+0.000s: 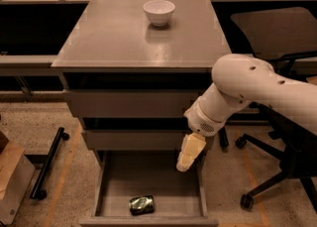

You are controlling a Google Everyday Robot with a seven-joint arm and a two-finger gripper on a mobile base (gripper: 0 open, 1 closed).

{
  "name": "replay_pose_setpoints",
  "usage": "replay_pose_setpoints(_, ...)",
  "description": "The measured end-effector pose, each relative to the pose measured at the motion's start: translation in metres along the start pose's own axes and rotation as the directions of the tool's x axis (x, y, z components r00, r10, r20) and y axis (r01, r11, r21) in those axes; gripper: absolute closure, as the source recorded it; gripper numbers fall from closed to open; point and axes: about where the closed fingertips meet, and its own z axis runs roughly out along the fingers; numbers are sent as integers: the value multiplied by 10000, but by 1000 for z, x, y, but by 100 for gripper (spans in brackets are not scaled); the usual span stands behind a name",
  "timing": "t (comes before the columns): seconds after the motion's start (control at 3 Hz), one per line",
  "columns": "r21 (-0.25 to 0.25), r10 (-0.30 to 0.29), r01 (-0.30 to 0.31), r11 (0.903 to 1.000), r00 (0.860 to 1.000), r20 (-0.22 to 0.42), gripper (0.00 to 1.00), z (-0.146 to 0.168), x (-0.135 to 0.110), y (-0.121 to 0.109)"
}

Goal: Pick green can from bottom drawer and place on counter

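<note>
The claw (184,163) hangs pointing down over the right rear part of the open bottom drawer (148,176), just in front of the drawer above it. I cannot tell from here whether it is spread or pressed together. It is well apart from the green can (141,204), so I judge I am on the reach, with the grasp not yet begun.

To do this well, I want to bring the claw towards the front of the drawer and a little to the left until it sits right above the can, and only then go down. The can lies on its side close to the drawer's front wall, its length running left to right. I would therefore turn the claw to close across the can's round body, from front to back. The gap by the front wall looks tight, so I would come down slowly and square. A knock could set the can rolling across the flat floor. Once it is held, I would lift straight up, clear of the drawer walls, and swing out past the upper drawer fronts. Then I would rise to the counter (114,42) and set it down away from the white bowl (159,12).

The can is small, dark green and shiny, with pale glints on its sides. Its surface looks uneven, perhaps dented, so I expect a slippery hold. A firm but gentle squeeze near the middle seems safest.
</note>
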Motion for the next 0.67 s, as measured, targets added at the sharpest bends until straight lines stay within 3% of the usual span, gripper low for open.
replay_pose_setpoints(0.33,-161,-101,97,9998,9997,-208,0,-1,0,2)
replay_pose_setpoints(0.67,-409,-182,185,9990,9998,82,0,17,-2,2)
